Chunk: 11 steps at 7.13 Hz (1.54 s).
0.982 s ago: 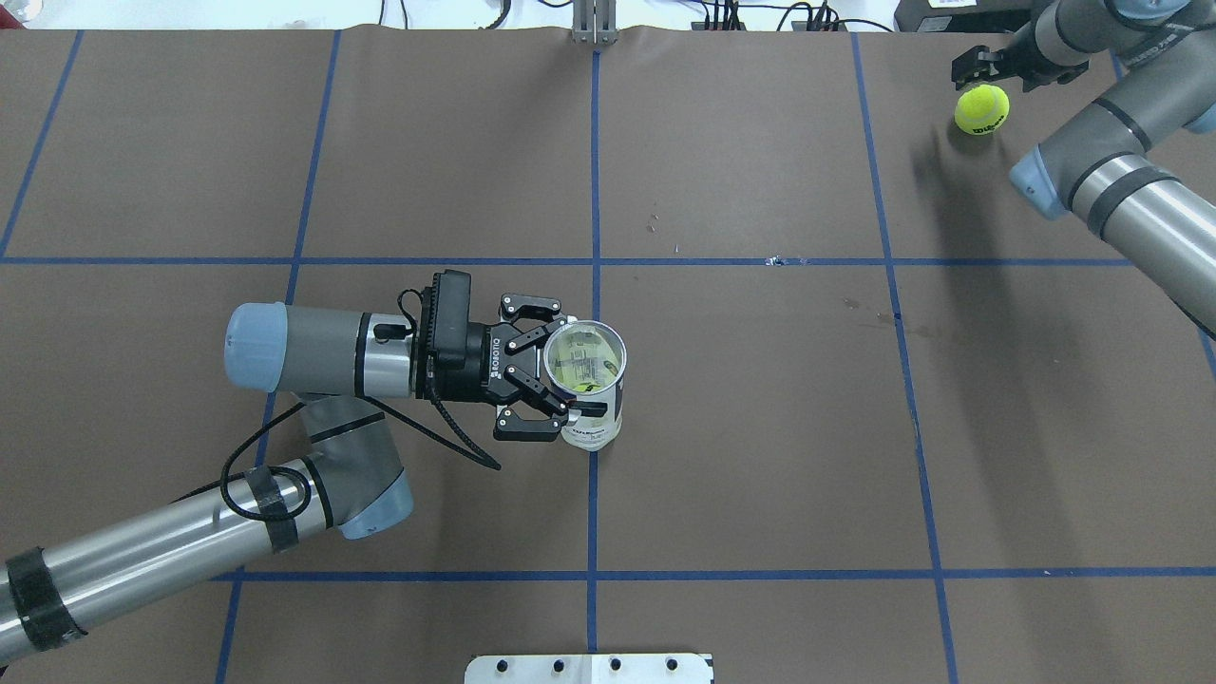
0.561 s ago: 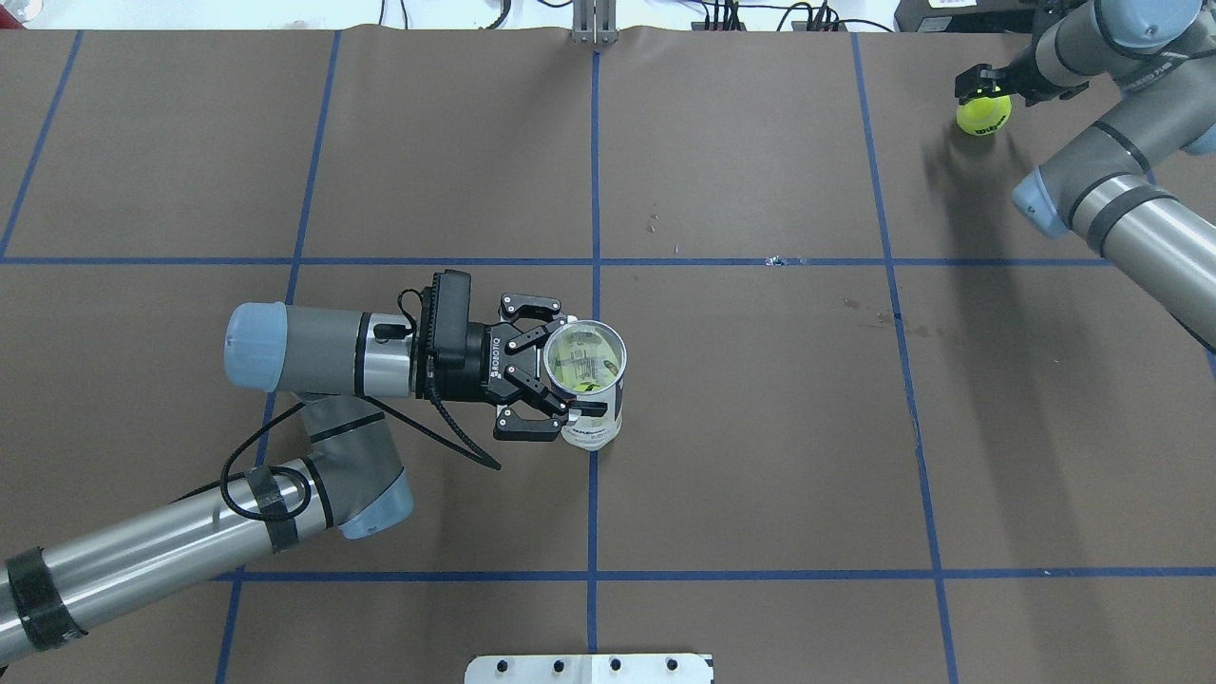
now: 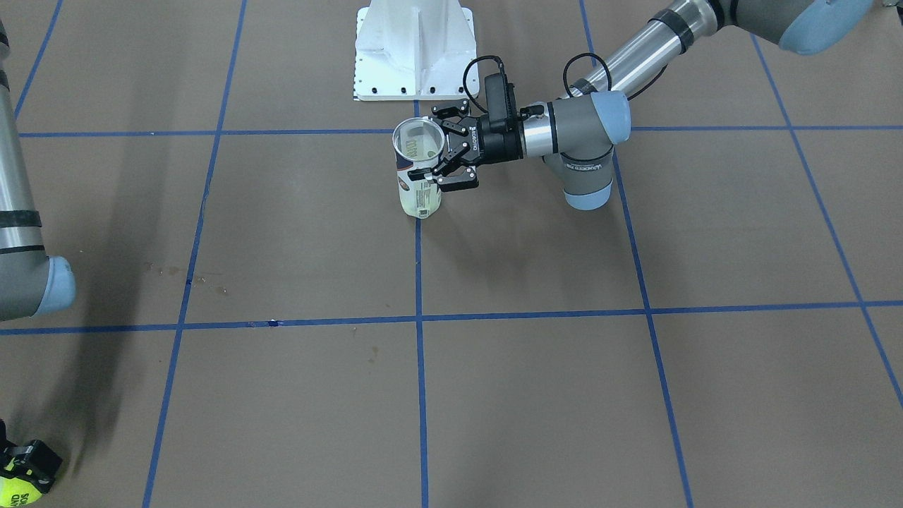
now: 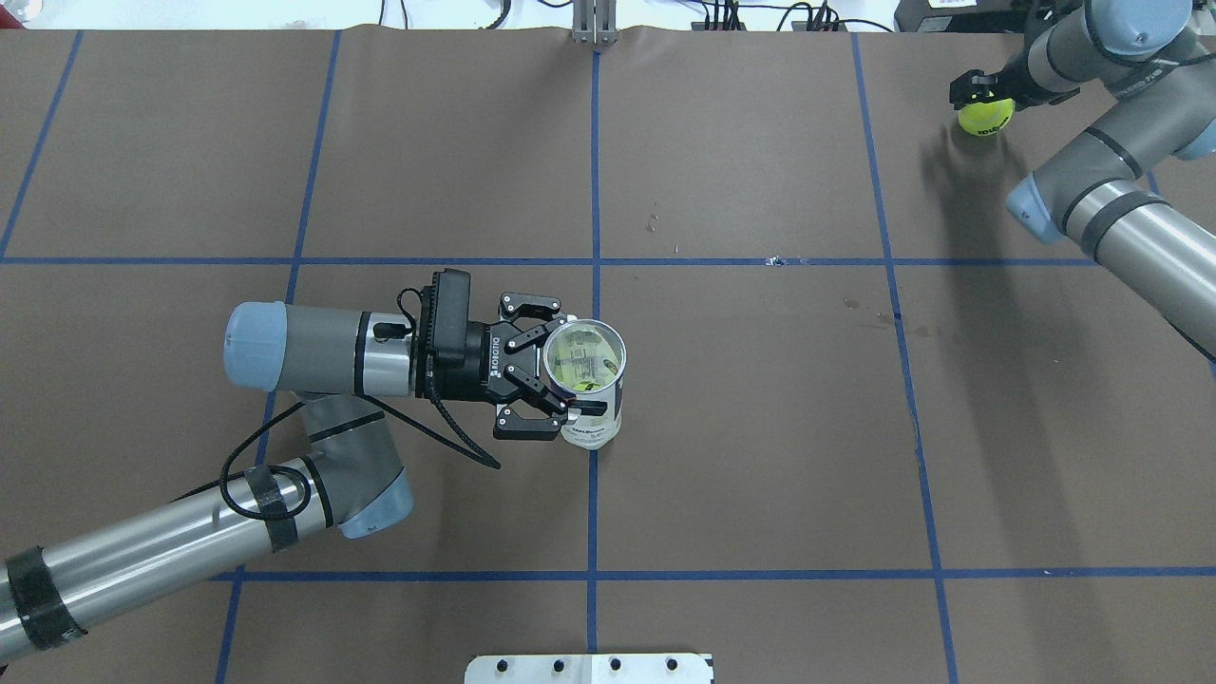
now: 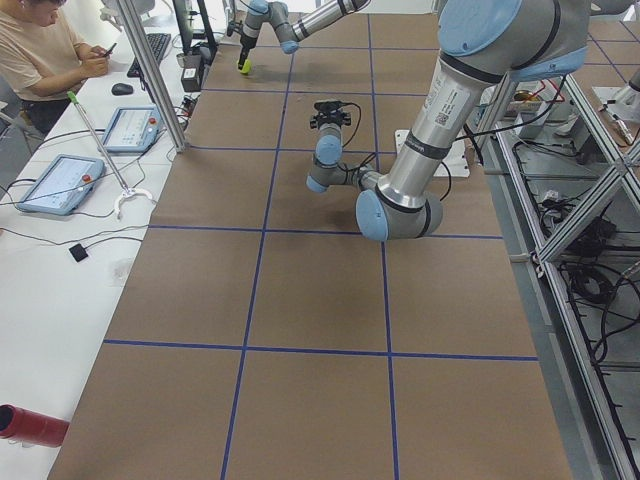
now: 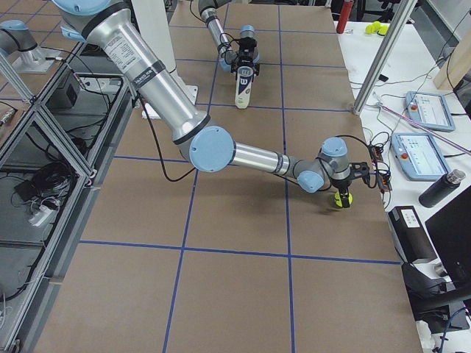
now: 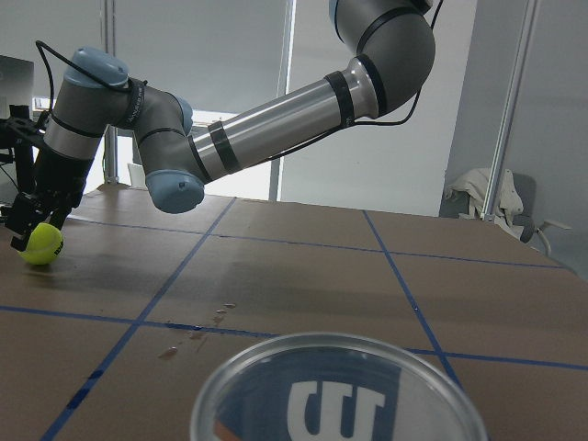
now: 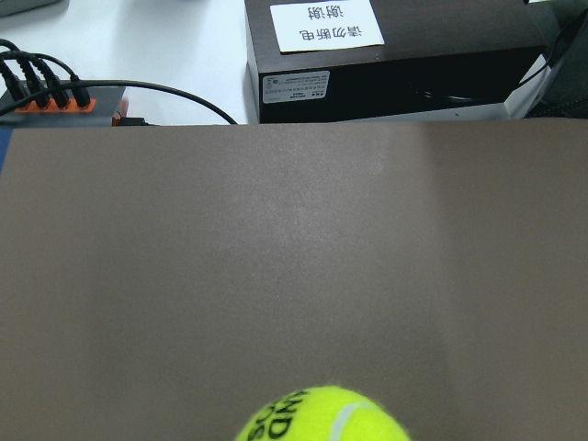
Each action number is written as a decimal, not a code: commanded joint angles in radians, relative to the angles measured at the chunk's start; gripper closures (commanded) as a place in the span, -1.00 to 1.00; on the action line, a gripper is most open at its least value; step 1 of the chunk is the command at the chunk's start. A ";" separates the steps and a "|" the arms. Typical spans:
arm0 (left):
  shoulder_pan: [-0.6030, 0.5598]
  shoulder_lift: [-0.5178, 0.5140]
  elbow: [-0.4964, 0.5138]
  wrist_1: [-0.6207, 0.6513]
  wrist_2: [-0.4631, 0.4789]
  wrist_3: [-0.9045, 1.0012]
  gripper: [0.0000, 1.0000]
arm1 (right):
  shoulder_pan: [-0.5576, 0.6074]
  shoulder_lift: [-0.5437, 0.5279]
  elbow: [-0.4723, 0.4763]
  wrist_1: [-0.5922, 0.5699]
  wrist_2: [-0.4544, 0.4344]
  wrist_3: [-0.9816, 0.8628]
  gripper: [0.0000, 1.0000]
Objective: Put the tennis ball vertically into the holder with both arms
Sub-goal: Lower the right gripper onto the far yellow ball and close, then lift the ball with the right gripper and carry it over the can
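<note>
The holder (image 4: pixel 591 429), a clear tube with a white and navy label, stands upright near the table's middle. It also shows in the front view (image 3: pixel 420 192) and the right side view (image 6: pixel 243 87), and its open rim fills the bottom of the left wrist view (image 7: pixel 335 390). Something yellow-green shows at its bottom. My left gripper (image 4: pixel 568 370) is shut on its upper part. The tennis ball (image 4: pixel 985 118) lies at the far right corner, and shows in the right wrist view (image 8: pixel 322 418). My right gripper (image 4: pixel 978 93) is down over it, fingers astride it and open.
The white pedestal base (image 3: pixel 415 49) stands at the robot's side of the table. A black box (image 8: pixel 395 64) and cables lie just beyond the far edge by the ball. Blue tape lines (image 4: pixel 595 190) cross the brown table.
My right gripper has come down over the tennis ball, so its fingers now straddle it. The left arm and the holder have not moved.
</note>
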 commanded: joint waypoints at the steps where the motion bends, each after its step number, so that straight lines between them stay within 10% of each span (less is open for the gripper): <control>1: 0.000 0.000 0.000 0.000 0.000 0.000 -0.65 | -0.001 -0.002 0.006 0.000 0.000 0.000 1.00; 4: 0.000 0.000 -0.002 -0.008 0.000 -0.002 -0.65 | 0.029 -0.069 0.241 -0.080 0.064 0.006 1.00; 7: 0.002 -0.005 -0.002 -0.006 0.000 -0.002 -0.65 | 0.033 -0.121 0.753 -0.549 0.147 0.063 1.00; 11: 0.002 -0.008 -0.002 -0.008 0.000 -0.002 -0.65 | -0.165 -0.106 1.256 -0.861 0.176 0.440 1.00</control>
